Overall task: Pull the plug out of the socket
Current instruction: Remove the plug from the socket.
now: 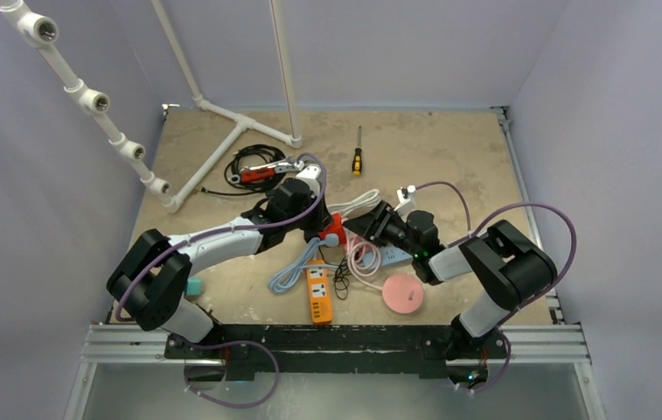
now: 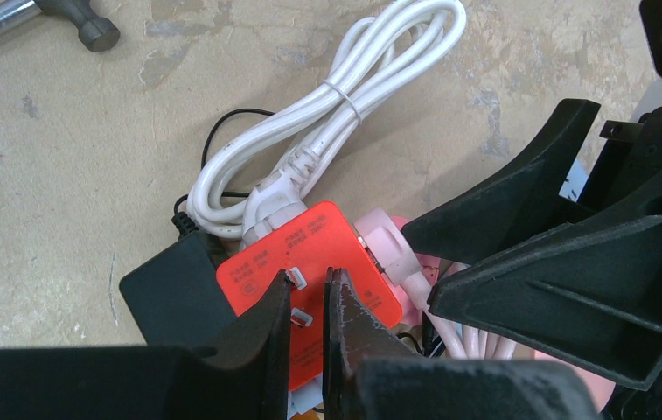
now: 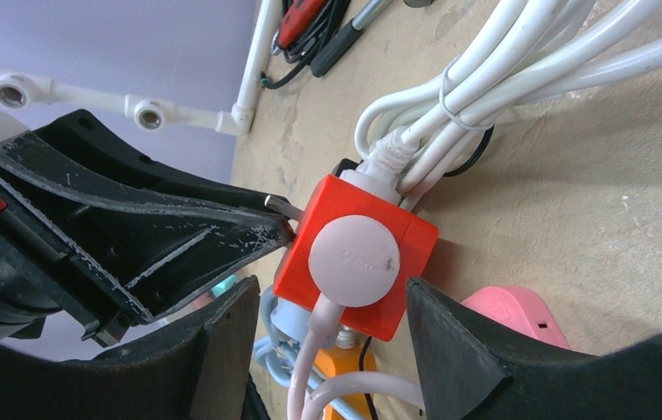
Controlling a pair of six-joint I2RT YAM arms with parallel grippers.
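Right wrist: right fingers gape around plug; left fingers pinch red socket by white cable.

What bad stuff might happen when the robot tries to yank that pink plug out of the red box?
1. The left gripper pinches only a small tab on the red socket cube, so the cube may slip free and follow the pink plug.
2. The right gripper stands open around the round plug and might slide off it when closing.
3. The white cable bundle joined to the cube could get dragged along.
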